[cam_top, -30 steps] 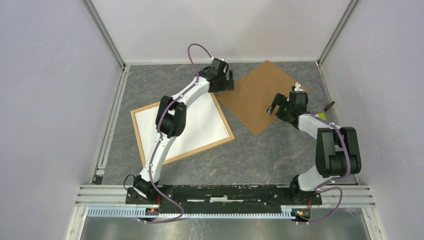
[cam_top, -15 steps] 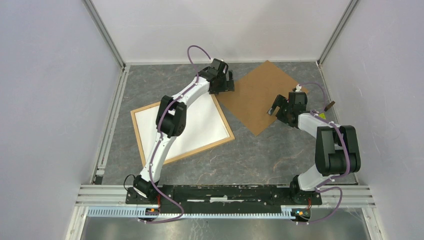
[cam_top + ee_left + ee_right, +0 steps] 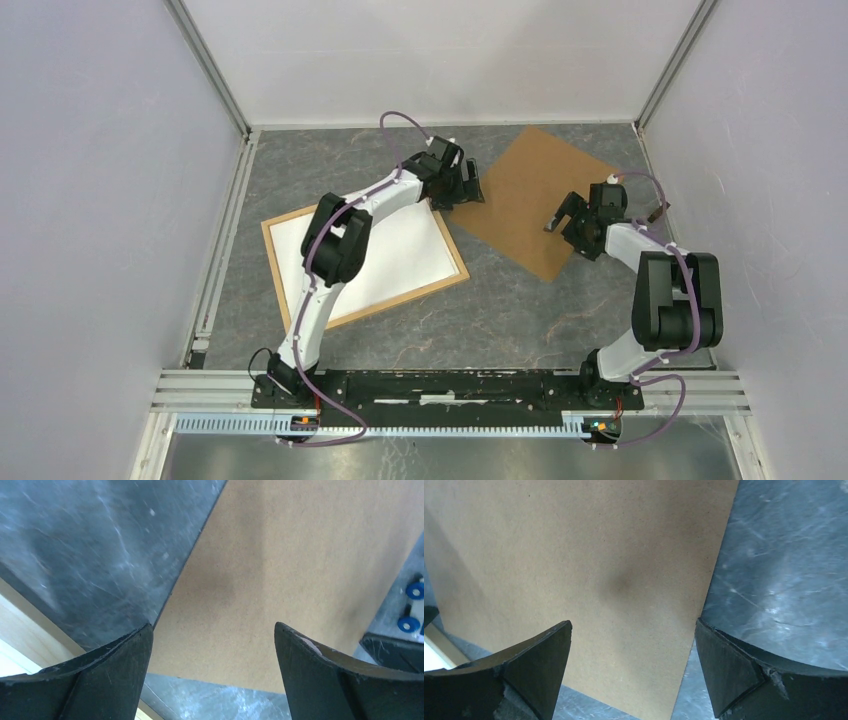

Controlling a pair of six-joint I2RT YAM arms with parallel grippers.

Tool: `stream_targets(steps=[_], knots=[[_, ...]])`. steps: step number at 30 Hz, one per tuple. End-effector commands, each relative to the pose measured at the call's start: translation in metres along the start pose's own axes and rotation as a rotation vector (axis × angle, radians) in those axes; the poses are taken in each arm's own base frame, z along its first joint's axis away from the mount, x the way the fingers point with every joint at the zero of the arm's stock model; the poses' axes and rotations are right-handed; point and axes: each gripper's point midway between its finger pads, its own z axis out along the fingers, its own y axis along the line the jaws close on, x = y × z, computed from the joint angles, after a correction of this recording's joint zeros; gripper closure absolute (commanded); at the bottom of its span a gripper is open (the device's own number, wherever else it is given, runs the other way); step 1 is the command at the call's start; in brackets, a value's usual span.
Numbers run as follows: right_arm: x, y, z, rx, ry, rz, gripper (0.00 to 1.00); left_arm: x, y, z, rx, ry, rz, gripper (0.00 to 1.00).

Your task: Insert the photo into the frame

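Frame: the large rectangular frame of thin light natural wood (image 3: 420, 289) lies flat on the grey marbled table (image 3: 520, 320), left of centre and turned a little askew; the left arm crosses above it.
Inside the frame: a plain white panel (image 3: 400, 250) fills the opening.
Photo: no sunflower print shows in any view, so I cannot tell where it lies.
Board: a plain brown rectangular backing board (image 3: 525, 195) lies flat on the table, right of the frame, turned like a diamond, with its near-left corner just beside the frame's far-right corner.
Left gripper (image 3: 468, 190): the jaws are spread wide with nothing between them, just above the board's left corner. The left wrist view shows bare board (image 3: 300, 555) in the gap, table to the left and a strip of the frame's wood (image 3: 25, 635) at the lower left.
Right gripper (image 3: 566, 232): the jaws are spread wide and hold nothing, above the board's near-right edge. The right wrist view shows board (image 3: 574, 545) in the gap and table beyond its edge.
Contact: I cannot tell whether either gripper touches the board.
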Motion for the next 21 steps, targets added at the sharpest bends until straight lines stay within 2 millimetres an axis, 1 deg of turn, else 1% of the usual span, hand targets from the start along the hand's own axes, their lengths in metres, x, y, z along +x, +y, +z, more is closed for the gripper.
stream_targets(steps=[1,4,6,10,14,16,19,21], knots=[[0.015,-0.014,-0.008,0.050,0.076,-0.047,0.02,0.057,-0.031,-0.009,0.127,0.181,-0.100,0.05],[0.024,-0.031,-0.008,0.113,0.106,-0.086,0.02,0.069,-0.037,-0.013,0.158,0.226,-0.114,0.05],[0.029,-0.042,-0.008,0.149,0.128,-0.095,0.02,0.072,-0.035,-0.018,0.149,0.237,-0.112,0.05],[0.034,-0.048,-0.009,0.150,0.151,-0.149,0.02,0.070,-0.017,-0.026,0.047,0.207,-0.037,0.03],[0.041,-0.058,-0.014,0.159,0.182,-0.165,0.02,0.078,0.000,-0.027,-0.030,0.241,-0.001,0.03],[0.041,-0.064,-0.016,0.184,0.186,-0.169,0.02,0.082,0.003,-0.026,-0.042,0.247,0.005,0.03],[0.045,-0.056,-0.013,0.132,0.200,-0.157,0.02,0.094,-0.005,-0.022,-0.010,0.293,-0.006,0.03],[0.049,-0.046,-0.011,0.065,0.215,-0.145,0.02,0.107,-0.018,-0.020,0.058,0.352,-0.059,0.03]])
